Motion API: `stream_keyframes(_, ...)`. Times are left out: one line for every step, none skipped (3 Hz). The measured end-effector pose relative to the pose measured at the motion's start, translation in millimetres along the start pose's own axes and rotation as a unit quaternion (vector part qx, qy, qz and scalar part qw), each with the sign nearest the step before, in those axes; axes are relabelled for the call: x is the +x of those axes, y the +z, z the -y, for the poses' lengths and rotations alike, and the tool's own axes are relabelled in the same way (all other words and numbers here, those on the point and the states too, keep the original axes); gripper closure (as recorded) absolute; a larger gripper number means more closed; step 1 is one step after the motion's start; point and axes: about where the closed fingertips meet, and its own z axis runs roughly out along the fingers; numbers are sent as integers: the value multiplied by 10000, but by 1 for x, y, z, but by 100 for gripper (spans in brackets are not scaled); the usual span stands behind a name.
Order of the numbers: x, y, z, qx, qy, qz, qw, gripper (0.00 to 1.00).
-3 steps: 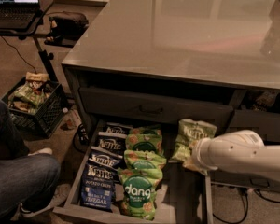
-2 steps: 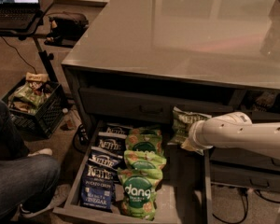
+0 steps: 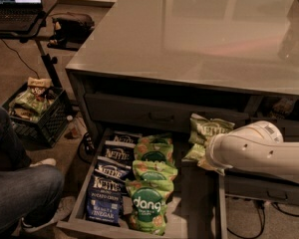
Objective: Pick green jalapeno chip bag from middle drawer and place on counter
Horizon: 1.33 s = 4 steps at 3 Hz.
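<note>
The green jalapeno chip bag (image 3: pixel 210 129) is olive green with white Kettle lettering. It hangs in the air above the right side of the open middle drawer (image 3: pixel 199 205), in front of the cabinet face. My gripper (image 3: pixel 206 152), at the end of the white arm (image 3: pixel 254 151) reaching in from the right, is shut on the bag's lower edge, and the wrist hides the fingers. The glossy grey counter (image 3: pixel 189 39) lies above and behind the bag.
In the drawer lie a row of dark blue Kettle bags (image 3: pixel 108 180) and a row of bright green dang bags (image 3: pixel 148 203). The upper drawer front (image 3: pixel 159 114) is closed. A black crate (image 3: pixel 37 114), a person's legs (image 3: pixel 17 193) and a laptop stand (image 3: pixel 17 14) are at the left.
The arm has lifted the green jalapeno chip bag up from the drawer's right side to the height of the upper drawer front. The other bags have not moved.
</note>
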Motion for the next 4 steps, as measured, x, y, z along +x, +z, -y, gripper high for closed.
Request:
stream_keyframes(0,0,0,-3,-3,-1,10000,100)
stream_keyframes(1,-14,-8,-44,-16,-128,9999,100)
stream_keyframes(4,-44,-27,-79,-6,-308,9995,100)
stream_keyframes(-7,-81,-34,88,-139,-384,9991,100)
